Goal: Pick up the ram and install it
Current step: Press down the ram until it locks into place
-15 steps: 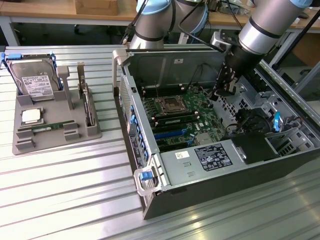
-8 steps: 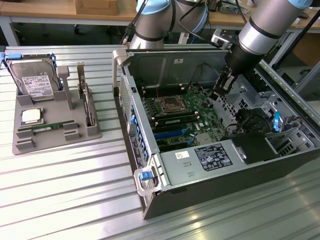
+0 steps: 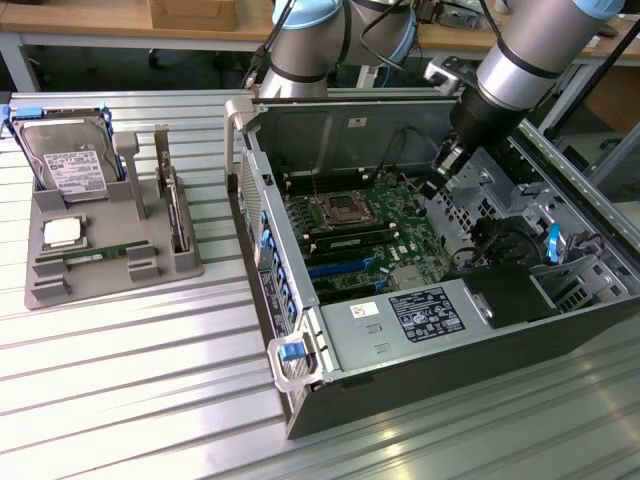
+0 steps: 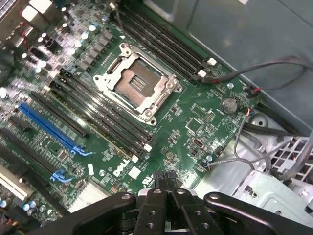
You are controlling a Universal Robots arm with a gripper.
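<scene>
The ram (image 3: 97,256) lay in its slot at the front of the grey holder (image 3: 45,290) on the table, well apart from the open computer case (image 3: 560,330) and on the exterior view's left of it. Just behind it on the same holder sat the square processor (image 3: 63,232), and further back the hard drive (image 3: 70,160) stood in its cradle. The gripper (image 3: 437,178) was nowhere near the holder: it hung over the far side of the motherboard (image 3: 400,235), inside the case, on the exterior view's right of the empty socket (image 3: 338,210). In the wrist view its fingers (image 4: 168,182) were pressed together with nothing between them, so it carried no part. That view looked down on the board, where the socket (image 4: 138,81) stood open and bare and the long dark memory slots (image 4: 102,115) ran alongside it on both sides; I could not make out a green stick seated in any of them, though the exterior view was too coarse to rule it out for every slot. Judged from this, neither half of the job was done: the ram was not picked up and not installed. The arm appeared to be placed over the board rather than at the pick-up point, so the whole of the task, reach, grasp, carry and seating, remained.
</scene>
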